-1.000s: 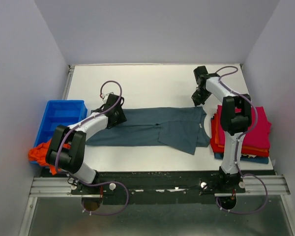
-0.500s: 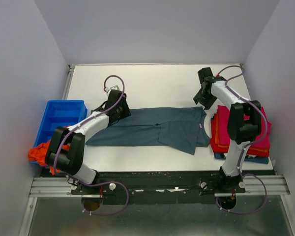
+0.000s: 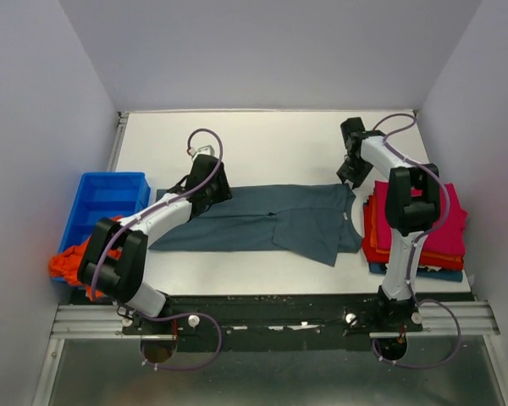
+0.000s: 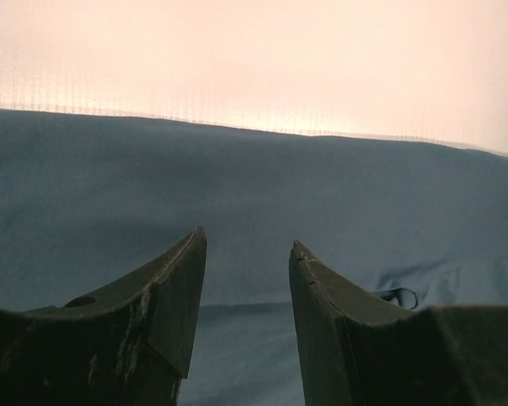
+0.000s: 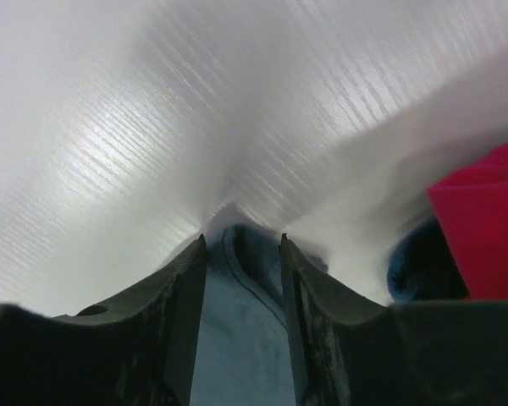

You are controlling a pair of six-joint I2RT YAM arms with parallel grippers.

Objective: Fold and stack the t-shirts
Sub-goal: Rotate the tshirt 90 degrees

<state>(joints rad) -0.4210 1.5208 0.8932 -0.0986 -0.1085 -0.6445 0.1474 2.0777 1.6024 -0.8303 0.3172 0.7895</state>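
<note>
A slate grey-blue t-shirt (image 3: 262, 218) lies spread flat across the middle of the table, one flap folded over at its near right. My left gripper (image 3: 216, 188) is open and low over the shirt's far left edge. In the left wrist view the fingers (image 4: 247, 241) stand apart above the cloth (image 4: 254, 169). My right gripper (image 3: 349, 176) is at the shirt's far right corner. In the right wrist view its open fingers (image 5: 243, 241) straddle a raised point of the cloth (image 5: 237, 338). A stack of folded shirts (image 3: 415, 224), magenta on top with red and orange below, sits at the right.
A rigid blue bin (image 3: 102, 199) stands at the left table edge. A crumpled orange shirt (image 3: 68, 262) hangs over its near end. The magenta cloth of the stack (image 5: 483, 220) shows just to the right of my right gripper. White walls close the table in on three sides.
My left gripper has slid right along the shirt's far edge. My right gripper has shifted slightly right at the shirt's far right corner.
</note>
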